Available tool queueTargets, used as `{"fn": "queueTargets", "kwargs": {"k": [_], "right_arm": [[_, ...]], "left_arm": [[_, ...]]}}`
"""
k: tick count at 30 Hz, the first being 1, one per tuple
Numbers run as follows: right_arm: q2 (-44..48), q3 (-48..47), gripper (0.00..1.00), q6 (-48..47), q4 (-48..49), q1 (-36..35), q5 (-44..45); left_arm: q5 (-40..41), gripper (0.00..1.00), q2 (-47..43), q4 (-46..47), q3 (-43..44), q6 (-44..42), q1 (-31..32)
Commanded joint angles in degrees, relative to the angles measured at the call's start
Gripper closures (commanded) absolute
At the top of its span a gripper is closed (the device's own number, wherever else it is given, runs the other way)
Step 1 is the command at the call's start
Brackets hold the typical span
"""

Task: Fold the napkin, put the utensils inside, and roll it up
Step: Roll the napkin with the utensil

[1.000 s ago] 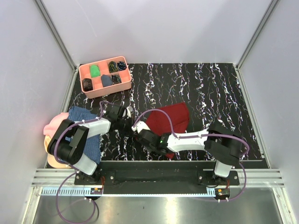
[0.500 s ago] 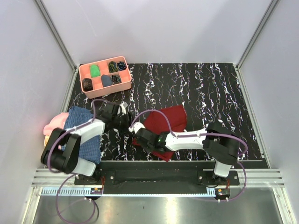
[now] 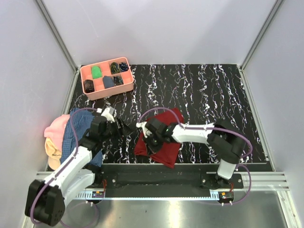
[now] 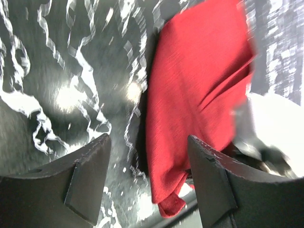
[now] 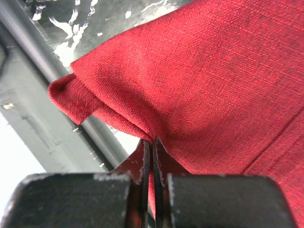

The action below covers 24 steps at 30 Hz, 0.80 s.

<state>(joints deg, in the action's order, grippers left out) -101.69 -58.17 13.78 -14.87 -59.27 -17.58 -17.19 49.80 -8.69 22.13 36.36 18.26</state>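
Right, the fold is the step in hand: I'd carry the pinched edge low and straight across the napkin (image 3: 161, 145), let it drape without dragging the rest, and match edge to edge before letting go. My right gripper (image 5: 151, 142) is clamped tight on a doubled ridge of the napkin, which spreads ahead of its fingers on the table (image 3: 213, 95). My left gripper (image 4: 146, 142) stands wide open, holding nothing, the napkin just ahead of it

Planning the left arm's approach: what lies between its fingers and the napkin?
Nothing but bare marbled table; the top view shows it between the open left gripper and the napkin.
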Motion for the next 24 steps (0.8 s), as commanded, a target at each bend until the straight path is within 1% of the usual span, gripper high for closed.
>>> {"fn": "queueTargets", "kwargs": {"k": [1,3,6,10,15,24], "right_arm": [[-1.40,-3.70,1.00,1.07,-2.00,4.76,-16.50],[-2.72,-4.49,1.00,1.51,-2.35,7.30,-21.50],[-5.44,-6.42,1.00,1.86,-3.76,9.25,-26.86],[-9.05,-8.36,1.00,2.48,-4.11,13.02,-33.21],[-13.44,-10.29,1.00,2.57,-5.08,15.67,-38.39],[-20.12,-12.93,1.00,3.36,-6.22,19.01,-43.06]], "left_arm": [[1.38,0.33,-6.37,8.50,-3.32,-1.99,0.63],[-0.38,0.33,-7.08,11.66,-5.16,-2.17,1.33],[-2.41,0.32,-7.53,17.37,-7.71,-2.52,3.53],[-3.72,0.29,-5.78,26.42,-10.09,-3.57,8.10],[-5.31,0.28,-1.38,28.73,-10.62,-6.20,9.95],[-7.42,0.28,3.37,31.45,-11.32,-7.88,11.18]]}}
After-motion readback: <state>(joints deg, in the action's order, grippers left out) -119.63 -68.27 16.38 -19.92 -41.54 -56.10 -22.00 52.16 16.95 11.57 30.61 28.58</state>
